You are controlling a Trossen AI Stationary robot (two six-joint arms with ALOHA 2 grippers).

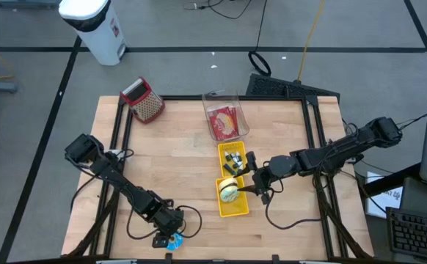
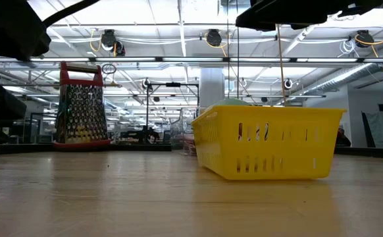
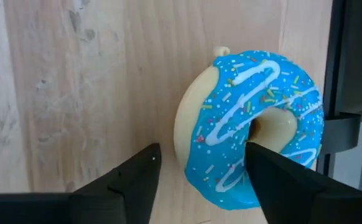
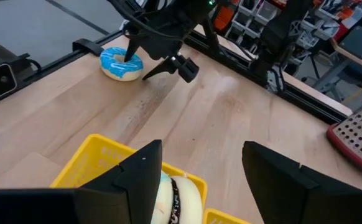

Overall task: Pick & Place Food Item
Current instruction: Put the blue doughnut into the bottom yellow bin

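A doughnut with blue icing and sprinkles [image 3: 249, 124] lies flat on the wooden table near its front edge [image 1: 174, 244], also seen in the right wrist view [image 4: 121, 63]. My left gripper [image 3: 203, 155] hangs open over it, pointing steeply down. One finger is at the doughnut's hole and the other is outside its pale rim [image 1: 166, 237]. My right gripper [image 4: 203, 162] stays open and holds nothing, above the right side of the yellow basket [image 1: 232, 209]. A pale rounded food item [image 1: 228, 191] lies in that basket. My left gripper comes at the doughnut from above, slanting. One fingertip [image 3: 259, 155] is in front of the iced ring beside the hole [image 3: 274, 124]. The other fingertip [image 3: 150, 158] is over bare table outside the rim. Whether either finger touches the doughnut, I cannot tell.
A clear tub with a red packet [image 1: 224, 121] stands behind the basket. A metal grater [image 1: 144, 101] stands at the far left [image 2: 83, 105]. Black frame rails [image 1: 118, 139] run along both sides of the table. A white bin [image 1: 96, 26] stands on the floor beyond the table.
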